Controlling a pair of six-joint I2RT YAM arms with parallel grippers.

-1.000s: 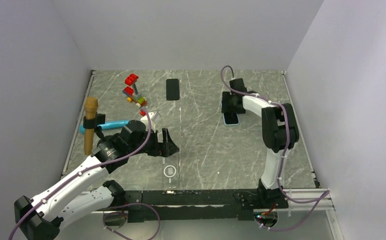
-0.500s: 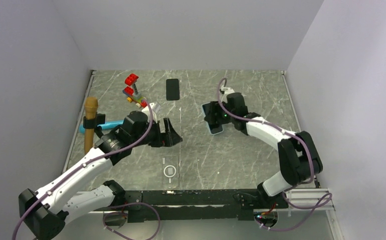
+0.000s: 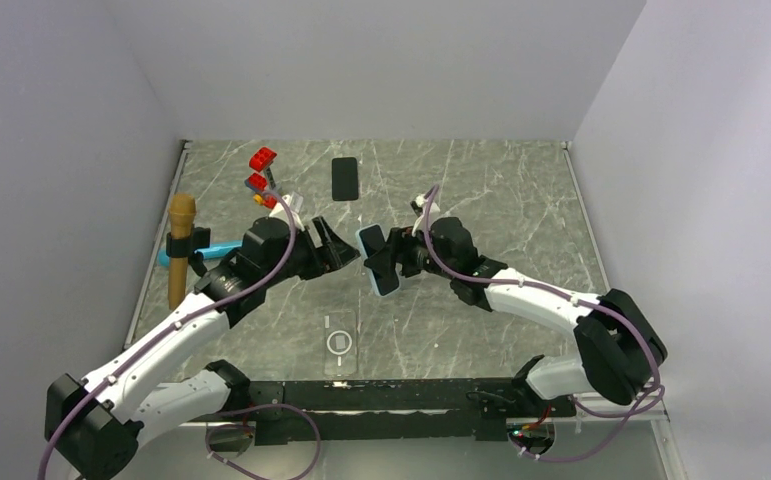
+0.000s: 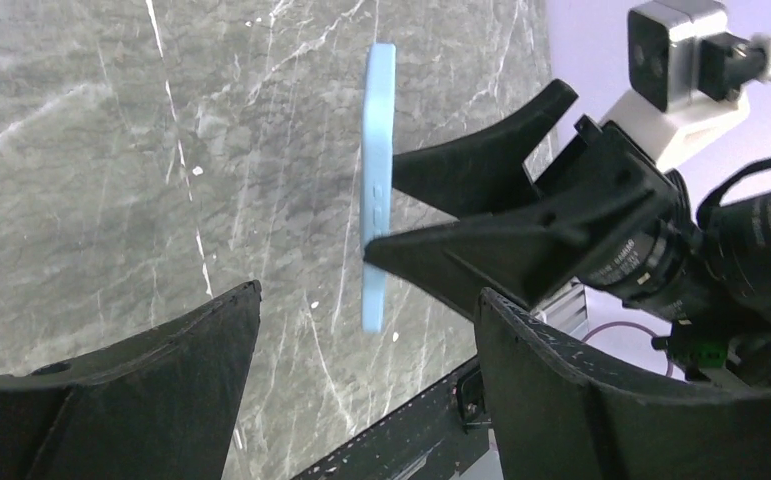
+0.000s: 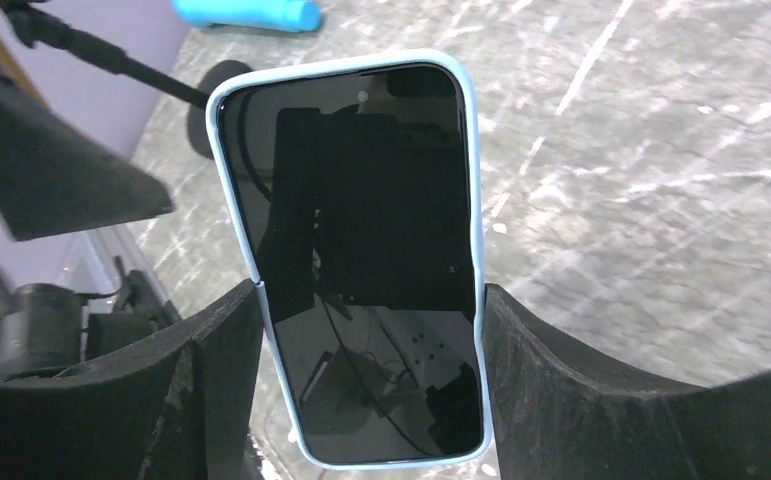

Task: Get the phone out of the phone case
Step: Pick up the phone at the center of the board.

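Observation:
A black phone (image 5: pixel 361 250) sits in a light blue case (image 3: pixel 377 259). My right gripper (image 3: pixel 389 261) is shut on the case's long edges and holds it upright above the table's middle, screen toward its own camera. In the left wrist view the case (image 4: pixel 377 180) shows edge-on, with the right gripper's fingers (image 4: pixel 481 250) clamped on it. My left gripper (image 3: pixel 346 251) is open and empty, just left of the case, its fingertips (image 4: pixel 231 310) short of it.
A second black phone (image 3: pixel 344 178) lies at the back centre. A clear case with a ring (image 3: pixel 340 334) lies near the front. Red toy bricks (image 3: pixel 260 170), a blue tube (image 3: pixel 223 248) and a brown microphone (image 3: pixel 179 248) sit at the left.
My right gripper has carried the cased phone from the right side leftward to the table's middle and turned it upright. My left gripper has moved a little toward the back of the table.

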